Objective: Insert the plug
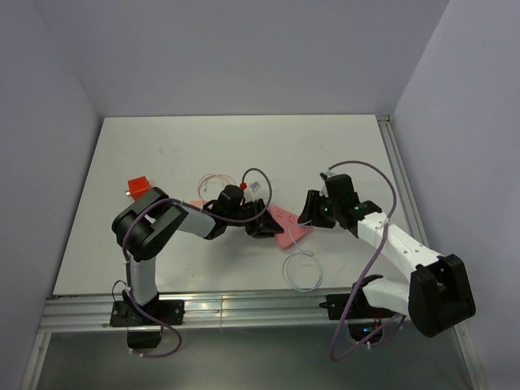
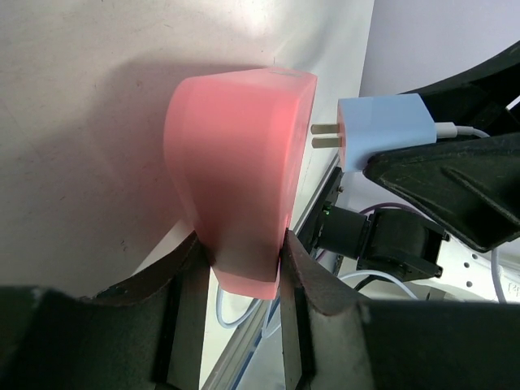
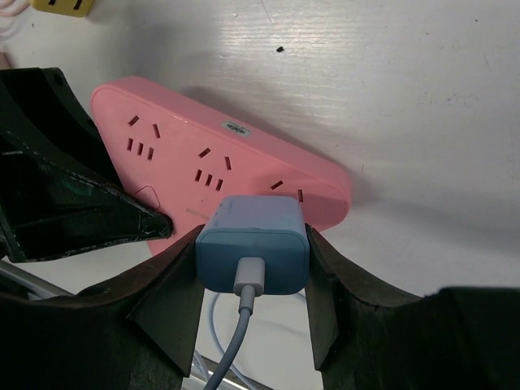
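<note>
A pink power strip (image 1: 288, 229) lies mid-table. My left gripper (image 2: 241, 248) is shut on one end of it (image 2: 236, 162); in the top view that gripper (image 1: 264, 223) is on the strip's left. My right gripper (image 3: 253, 231) is shut on a blue plug (image 3: 252, 256) with a white cable, and holds it over the strip's end socket (image 3: 288, 189). In the left wrist view the plug (image 2: 382, 130) has its two prongs (image 2: 325, 134) pointing at the strip's face, tips right at the surface. In the top view the right gripper (image 1: 309, 213) is on the strip's right.
A red cube (image 1: 138, 186) sits at the left. The plug's white cable loops (image 1: 302, 270) near the front rail (image 1: 244, 309). A thin pinkish cable (image 1: 215, 180) lies behind the left gripper. A yellow object (image 3: 61, 6) shows at the right wrist view's top edge.
</note>
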